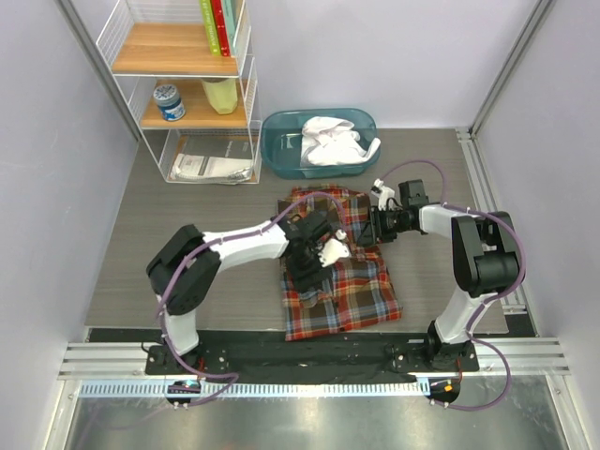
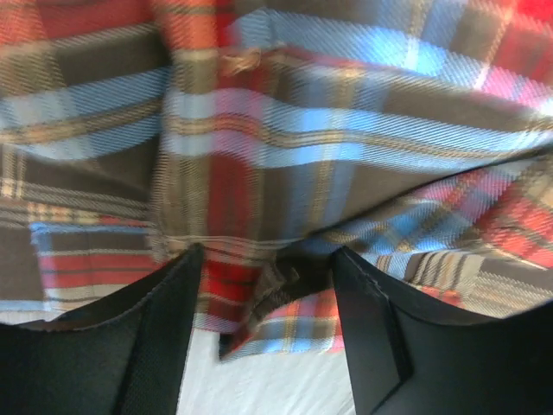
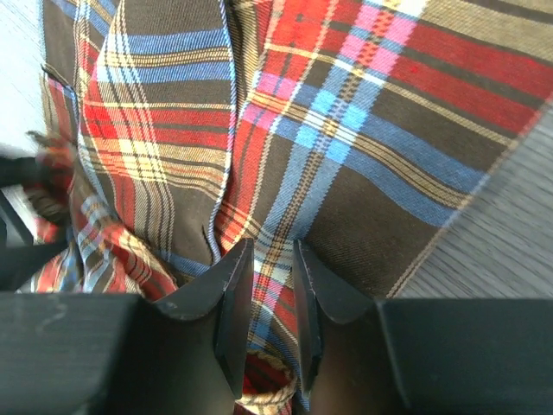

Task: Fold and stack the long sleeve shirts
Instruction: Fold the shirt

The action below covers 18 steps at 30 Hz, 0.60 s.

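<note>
**Two robot arms work a plaid shirt on a grey table; a white shirt waits in a bin**

At the upper centre of the overhead view sits a teal plastic bin (image 1: 281, 127). A crumpled white shirt (image 1: 333, 141) lies inside and fills most of it. In the upper left corner stands a white wire shelf unit (image 1: 164, 47). Its top board carries upright books (image 1: 217, 23), its middle board a small jar (image 1: 170, 101) and a pale yellow bottle (image 1: 220, 94), and its bottom level a printed sheet (image 1: 211, 167).

The plaid shirt (image 1: 352, 295), in red, brown, blue and yellow, lies rumpled on the table (image 1: 141, 244) at the centre of the frame, just below the bin and between the two arms.

The left arm reaches from the lower left across to the middle of the shirt. The left gripper (image 2: 268, 258) points down onto the cloth with its jaws well apart. A loose fold bunches between them, and they do not clamp it.

The right arm rises from the lower right, bends at a raised elbow, and stretches left to the shirt's upper right edge. The right gripper (image 3: 272, 255) has its jaws nearly together, not yet gripping the plaid cloth beneath them.
</note>
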Motion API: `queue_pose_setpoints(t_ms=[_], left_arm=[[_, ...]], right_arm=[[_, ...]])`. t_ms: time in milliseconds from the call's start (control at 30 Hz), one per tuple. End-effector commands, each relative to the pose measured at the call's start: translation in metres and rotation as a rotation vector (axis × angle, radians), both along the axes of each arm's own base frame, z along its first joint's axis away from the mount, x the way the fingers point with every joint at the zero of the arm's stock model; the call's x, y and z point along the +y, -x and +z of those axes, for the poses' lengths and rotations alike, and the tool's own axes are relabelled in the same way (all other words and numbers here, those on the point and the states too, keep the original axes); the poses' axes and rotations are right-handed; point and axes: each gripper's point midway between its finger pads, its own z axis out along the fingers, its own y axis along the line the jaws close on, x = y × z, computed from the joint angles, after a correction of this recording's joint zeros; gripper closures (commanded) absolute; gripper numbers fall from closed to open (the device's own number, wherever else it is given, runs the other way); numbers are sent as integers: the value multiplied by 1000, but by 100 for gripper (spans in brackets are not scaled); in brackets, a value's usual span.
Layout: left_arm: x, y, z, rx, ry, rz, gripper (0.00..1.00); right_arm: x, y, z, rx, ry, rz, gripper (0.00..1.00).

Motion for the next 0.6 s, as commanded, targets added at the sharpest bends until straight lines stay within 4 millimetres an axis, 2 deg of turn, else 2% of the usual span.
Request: queue_pose_setpoints(t_ms=[0,33,133,233,267,300,367,433,467,500,567], left_arm=[[44,-26,-19,52,-98,-31,37],[57,-37,-22,54,-105,-4,37],[79,-56,-23,21,-131,-24,37],[84,-69,-10,-18,-110,-41,36],[82,-64,-3,7,-89,-49,35],[73,-63,10,8,-43,-41,33],[50,-56,47,-25,89,-43,30],[30,-43,71,-75,151,-62,25],[17,-44,99,-172,225,-70,25],[15,-37,101,-195,230,-60,23],[-4,-14,121,-279,276,-130,21]], right_arm=[[13,9,-5,22,23,25,69],[17,8,-4,24,24,33,69],[27,14,2,37,10,46,69],[35,14,16,34,-33,49,69],[35,12,19,21,-33,49,69],[35,10,23,3,-30,53,69],[30,0,31,-60,4,48,69],[27,-9,37,-94,29,36,69],[27,-10,38,-98,34,34,69],[26,-11,40,-105,37,33,69],[24,-14,41,-112,49,19,69]])
